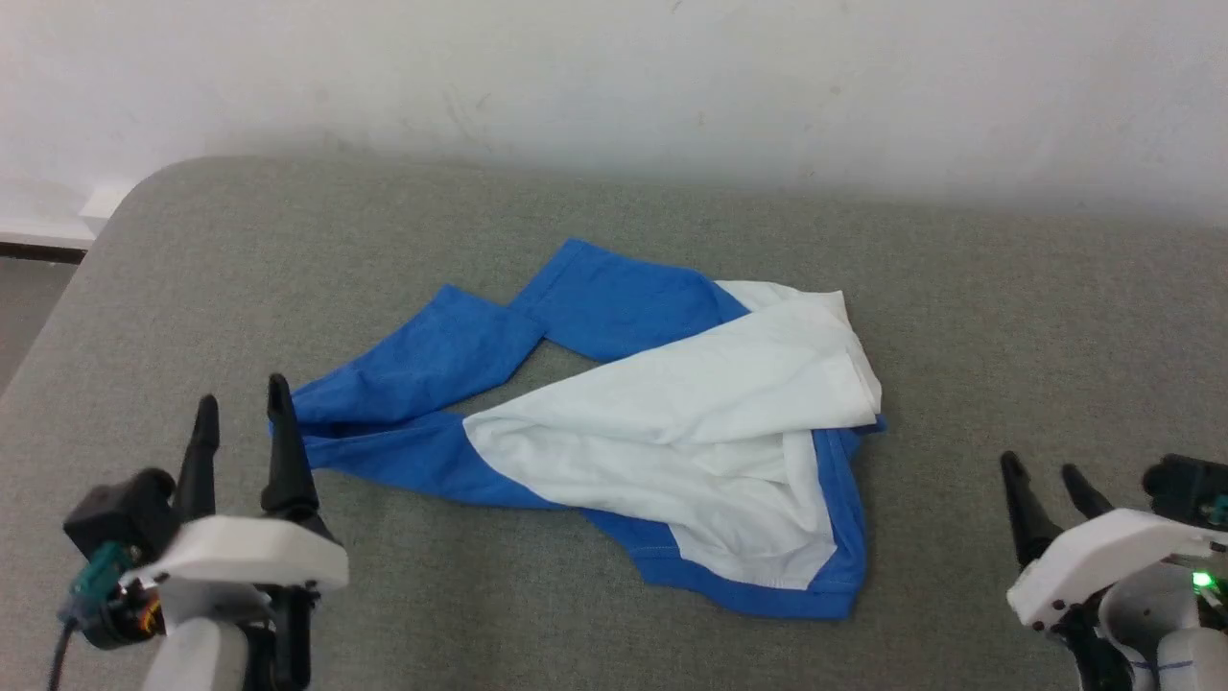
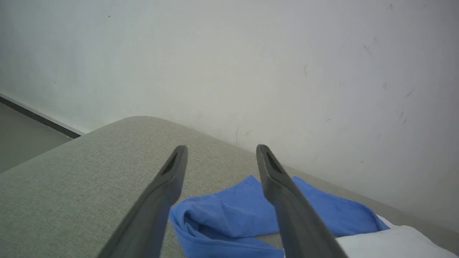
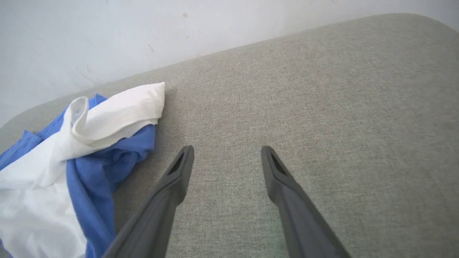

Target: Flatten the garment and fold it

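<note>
The garment (image 1: 672, 413) lies crumpled in the middle of the grey padded table (image 1: 288, 240), white body bunched over blue sleeves and blue hem. One blue sleeve end (image 2: 222, 215) reaches to the left. My left gripper (image 1: 242, 408) stands open just left of that sleeve end, nothing between its fingers (image 2: 165, 193). My right gripper (image 1: 1039, 470) is open at the lower right, well clear of the cloth. In the right wrist view the garment (image 3: 82, 143) lies left of my right gripper (image 3: 227, 150), whose fingers hang over bare table.
A white wall (image 1: 614, 77) runs along the table's far edge. The table's rounded left corner (image 1: 144, 192) drops off to the floor (image 1: 29, 307). Bare grey surface (image 1: 1007, 317) surrounds the garment on all sides.
</note>
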{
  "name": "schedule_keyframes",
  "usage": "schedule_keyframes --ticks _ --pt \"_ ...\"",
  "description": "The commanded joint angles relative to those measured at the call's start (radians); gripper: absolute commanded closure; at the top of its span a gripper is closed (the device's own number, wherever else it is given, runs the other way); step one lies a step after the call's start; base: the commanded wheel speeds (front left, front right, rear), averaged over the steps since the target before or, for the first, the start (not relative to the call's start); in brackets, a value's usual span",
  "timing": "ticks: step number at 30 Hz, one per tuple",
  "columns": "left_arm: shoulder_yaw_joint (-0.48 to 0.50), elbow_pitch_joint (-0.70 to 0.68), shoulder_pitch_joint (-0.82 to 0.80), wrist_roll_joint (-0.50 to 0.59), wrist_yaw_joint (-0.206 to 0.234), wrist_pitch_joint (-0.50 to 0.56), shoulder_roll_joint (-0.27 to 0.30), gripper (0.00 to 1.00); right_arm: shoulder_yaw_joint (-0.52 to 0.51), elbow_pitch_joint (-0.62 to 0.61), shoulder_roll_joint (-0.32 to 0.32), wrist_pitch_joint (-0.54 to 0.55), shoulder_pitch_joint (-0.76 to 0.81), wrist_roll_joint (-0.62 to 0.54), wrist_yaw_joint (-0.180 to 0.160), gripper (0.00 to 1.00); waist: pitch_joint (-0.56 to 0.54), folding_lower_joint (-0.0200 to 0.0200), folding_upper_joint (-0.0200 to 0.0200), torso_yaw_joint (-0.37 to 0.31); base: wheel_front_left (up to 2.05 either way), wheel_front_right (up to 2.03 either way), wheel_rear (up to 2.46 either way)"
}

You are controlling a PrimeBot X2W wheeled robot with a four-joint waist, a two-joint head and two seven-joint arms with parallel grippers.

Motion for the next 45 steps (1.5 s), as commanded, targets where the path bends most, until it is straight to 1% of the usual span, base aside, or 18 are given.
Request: schedule_keyframes --ticks 1,6,10,12,16,20,22,23,24,25,30,32,35,38,39,41,43,45 --pt "-0.006 -0.020 0.032 0.025 0.007 -0.007 -0.014 0.00 0.027 -0.021 0.002 0.014 0.012 -0.009 -0.001 0.00 0.003 0.0001 0.0000 0.004 0.00 0.00 0.00" --pt "0.007 -0.065 0.097 0.080 0.002 -0.009 -0.073 0.00 0.164 -0.085 0.002 0.113 -0.052 -0.050 -0.001 0.00 0.014 0.0001 0.0000 0.014 0.00 0.00 0.00" --pt "0.005 -0.075 0.097 0.112 -0.017 -0.009 -0.111 0.00 0.272 -0.068 0.002 0.228 -0.169 -0.074 -0.001 0.00 0.031 0.0001 0.0000 0.030 0.00 0.00 0.00" --pt "0.002 -0.072 0.086 0.123 -0.029 -0.009 -0.125 0.00 0.290 -0.032 0.002 0.288 -0.229 -0.099 -0.001 0.00 0.041 0.0001 0.0000 0.041 0.00 0.00 0.00" --pt "0.002 -0.060 0.063 0.138 -0.051 -0.009 -0.146 0.00 0.293 0.055 0.002 0.378 -0.320 -0.172 -0.001 0.00 0.055 0.0001 0.0000 0.064 0.00 0.00 0.00" --pt "0.007 -0.046 0.055 0.144 -0.069 -0.009 -0.156 0.00 0.307 0.112 0.002 0.436 -0.352 -0.194 -0.001 0.00 0.060 0.0001 0.0000 0.073 0.00 0.00 0.00" --pt "0.012 -0.039 0.051 0.150 -0.078 -0.009 -0.161 0.00 0.314 0.136 0.002 0.465 -0.359 -0.181 -0.001 0.00 0.062 0.0001 0.0000 0.077 0.00 0.00 0.00" --pt "0.014 -0.036 0.049 0.153 -0.082 -0.009 -0.164 0.00 0.315 0.141 0.002 0.469 -0.363 -0.178 -0.001 0.35 0.064 0.0001 0.0000 0.079 0.00 0.00 0.00" --pt "0.016 -0.035 0.047 0.155 -0.086 -0.009 -0.166 0.00 0.319 0.141 0.002 0.466 -0.368 -0.176 -0.001 0.94 0.066 0.0001 0.0000 0.080 0.00 0.00 0.00" --pt "0.018 -0.034 0.046 0.158 -0.090 -0.009 -0.169 0.00 0.325 0.139 0.002 0.459 -0.373 -0.174 -0.001 1.00 0.068 0.0001 0.0000 0.082 0.00 0.00 0.00" --pt "0.016 -0.036 0.026 0.171 -0.107 -0.009 -0.183 0.00 0.348 0.127 0.002 0.423 -0.432 -0.178 -0.001 1.00 0.087 0.0001 0.0000 0.096 0.00 0.00 0.00" --pt "0.011 -0.036 0.015 0.173 -0.114 -0.009 -0.188 0.00 0.370 0.134 0.002 0.421 -0.490 -0.184 -0.001 1.00 0.100 0.0001 0.0000 0.108 0.00 0.00 0.00" --pt "-0.001 -0.033 -0.006 0.171 -0.125 -0.009 -0.195 0.00 0.411 0.166 0.002 0.405 -0.619 -0.191 -0.001 1.00 0.126 0.0001 0.0000 0.134 0.00 0.00 0.00" --pt "-0.019 -0.021 -0.022 0.163 -0.137 -0.009 -0.199 0.00 0.435 0.214 0.002 0.339 -0.765 -0.175 -0.001 1.00 0.147 0.0001 0.0000 0.168 0.00 0.00 0.00" --pt "-0.025 -0.017 -0.027 0.160 -0.140 -0.009 -0.200 0.00 0.433 0.229 0.002 0.307 -0.813 -0.161 -0.001 1.00 0.155 0.0001 0.0000 0.180 0.00 0.00 0.00" --pt "-0.034 -0.009 -0.035 0.159 -0.145 -0.009 -0.201 0.00 0.456 0.266 0.002 0.239 -0.900 -0.171 -0.001 1.00 0.166 0.0001 0.0000 0.200 0.00 0.00 0.00" --pt "-0.040 -0.001 -0.039 0.156 -0.147 -0.009 -0.202 0.00 0.472 0.305 0.002 0.163 -0.956 -0.157 -0.001 1.00 0.171 0.0001 0.0000 0.214 0.00 0.00 0.00" --pt "-0.045 0.003 -0.040 0.145 -0.143 -0.009 -0.202 0.00 0.495 0.358 0.002 0.122 -0.978 -0.133 -0.001 1.00 0.172 0.0001 0.0000 0.222 0.00 0.00 0.00"
